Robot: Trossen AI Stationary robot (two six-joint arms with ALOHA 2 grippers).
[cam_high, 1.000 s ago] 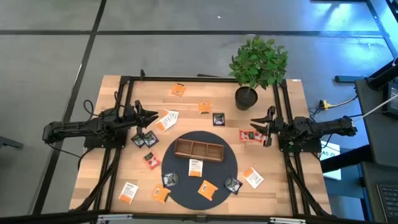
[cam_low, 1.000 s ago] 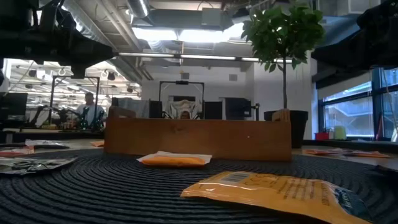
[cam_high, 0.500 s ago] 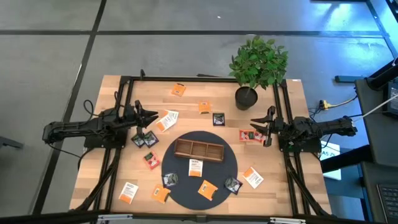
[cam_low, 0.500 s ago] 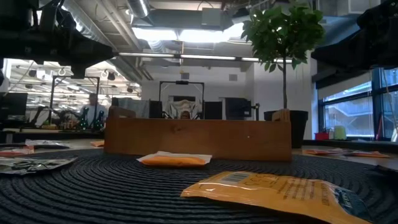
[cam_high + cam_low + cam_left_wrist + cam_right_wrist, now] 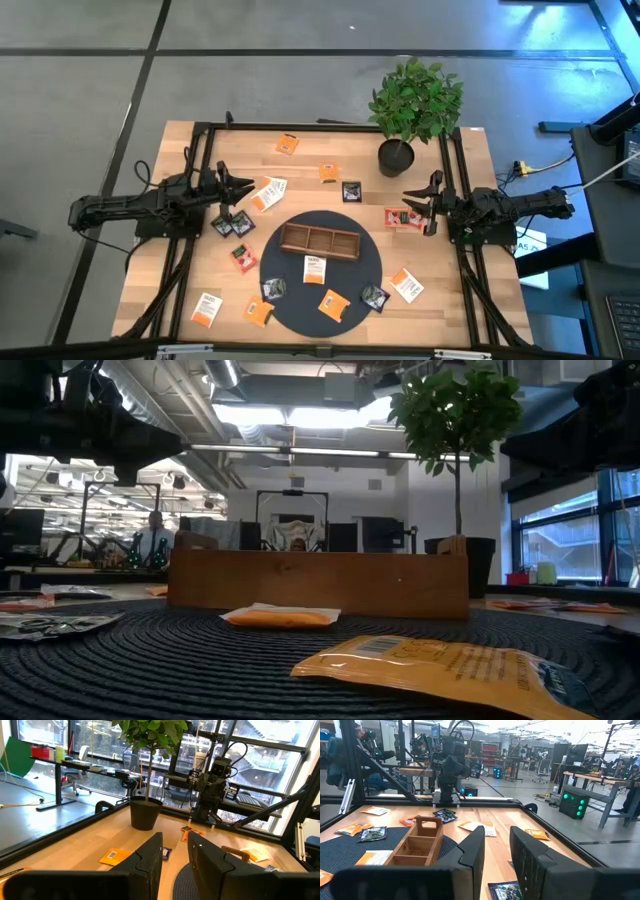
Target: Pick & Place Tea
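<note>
Small flat tea sachets lie scattered on the table and on the mat: an orange one point(image 5: 287, 144) by the far edge, a white-and-orange one point(image 5: 314, 268) and an orange one point(image 5: 333, 303) on the mat, and a red-and-white one point(image 5: 399, 216) just in front of my right gripper. The brown three-compartment wooden tray point(image 5: 319, 240) rests on the dark round mat point(image 5: 350, 265). My left gripper point(image 5: 250, 187) hovers open at the table's left, above the black sachets point(image 5: 232, 225). My right gripper point(image 5: 405, 200) hovers open at the table's right. Neither touches anything.
A potted plant point(image 5: 410, 110) stands at the far right of the table, close to my right arm. Black frame rails point(image 5: 195, 200) run along both sides of the table. In the low view the tray point(image 5: 318, 582) stands behind two orange sachets point(image 5: 440, 665) on the mat.
</note>
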